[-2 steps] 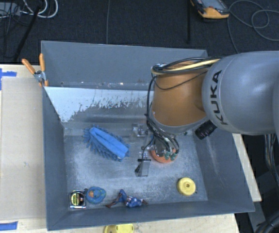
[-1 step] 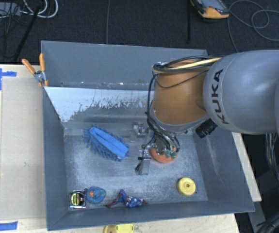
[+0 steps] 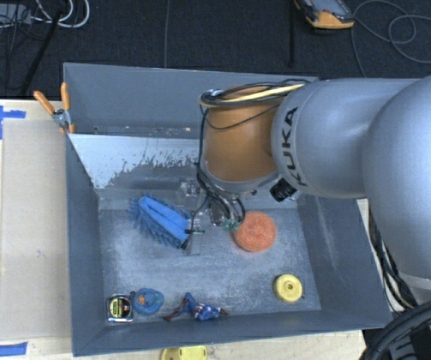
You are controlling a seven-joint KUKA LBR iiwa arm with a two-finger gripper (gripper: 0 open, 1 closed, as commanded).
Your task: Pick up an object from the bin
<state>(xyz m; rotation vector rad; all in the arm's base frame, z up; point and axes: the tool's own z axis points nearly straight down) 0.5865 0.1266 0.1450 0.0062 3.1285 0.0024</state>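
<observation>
My gripper (image 3: 195, 231) sits low in the middle of the bin (image 3: 84, 238), beside the right end of the blue brush (image 3: 159, 220). I can't tell if it is apart or together. I think it could shove the brush away, or pinch only its edge and drop it.

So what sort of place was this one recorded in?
Probably a robotics lab's bin-picking station: a KUKA arm reaches into a grey metal bin holding a blue brush and an orange scrub pad, with cables on the floor behind.
</observation>
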